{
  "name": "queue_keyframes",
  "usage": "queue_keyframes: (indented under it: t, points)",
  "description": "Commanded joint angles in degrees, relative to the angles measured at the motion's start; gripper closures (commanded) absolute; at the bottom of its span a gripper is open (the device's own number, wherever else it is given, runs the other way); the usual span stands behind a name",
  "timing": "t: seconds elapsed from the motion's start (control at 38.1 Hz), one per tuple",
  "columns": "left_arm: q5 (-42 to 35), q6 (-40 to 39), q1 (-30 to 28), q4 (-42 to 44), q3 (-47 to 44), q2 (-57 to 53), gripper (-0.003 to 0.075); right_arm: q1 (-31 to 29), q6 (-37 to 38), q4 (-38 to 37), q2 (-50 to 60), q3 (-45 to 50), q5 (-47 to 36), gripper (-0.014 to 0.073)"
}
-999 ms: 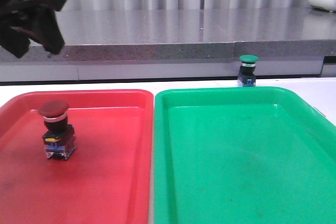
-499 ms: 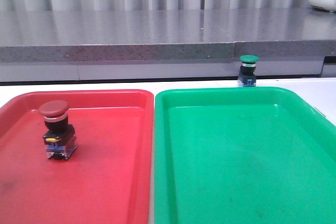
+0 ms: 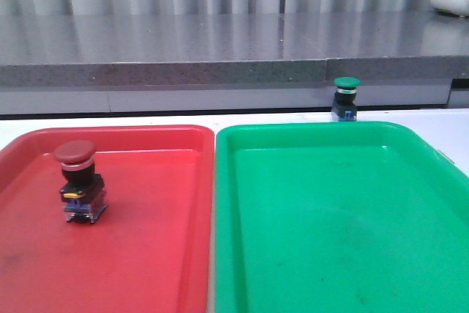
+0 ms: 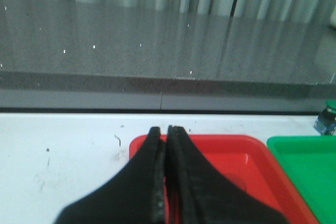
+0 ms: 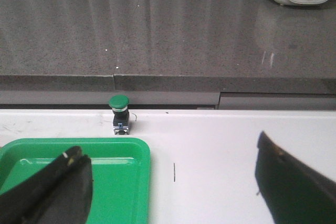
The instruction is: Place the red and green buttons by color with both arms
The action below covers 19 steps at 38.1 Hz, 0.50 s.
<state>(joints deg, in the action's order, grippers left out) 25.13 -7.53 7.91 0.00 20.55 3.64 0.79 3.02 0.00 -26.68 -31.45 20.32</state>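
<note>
The red button (image 3: pixel 76 180) stands upright inside the red tray (image 3: pixel 161 254), toward its left side. The green button (image 3: pixel 346 98) stands upright on the white bench (image 5: pixel 220 145), just behind the far rim of the green tray (image 3: pixel 330 240), outside it. The left tool (image 4: pixel 167 135) has its fingers pressed together, holding nothing. The right tool (image 5: pixel 173 182) is spread wide and empty.

You are looking low and forward across both trays in the front view. Your left wrist camera is facing the red tray (image 4: pixel 252 150), your right one the green tray (image 5: pixel 126 150); all three are sharing the green button (image 3: pixel 346 97) (image 4: pixel 328 118) (image 5: pixel 119 114).
</note>
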Motion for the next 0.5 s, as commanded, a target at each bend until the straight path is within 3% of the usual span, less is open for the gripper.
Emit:
queue_keyframes:
  t: [0.0, 0.47]
  points:
    - [-5.4, -0.5, -0.1, -0.3, 1.2, -2.5, 0.0740, 0.1, -0.3, 0.0, -0.6, -1.9, -4.1, -0.0050]
    - [-5.4, -0.5, -0.1, -0.3, 1.2, -3.3, 0.0740, 0.1, -0.3, 0.0, -0.6, -1.9, -4.1, -0.0050]
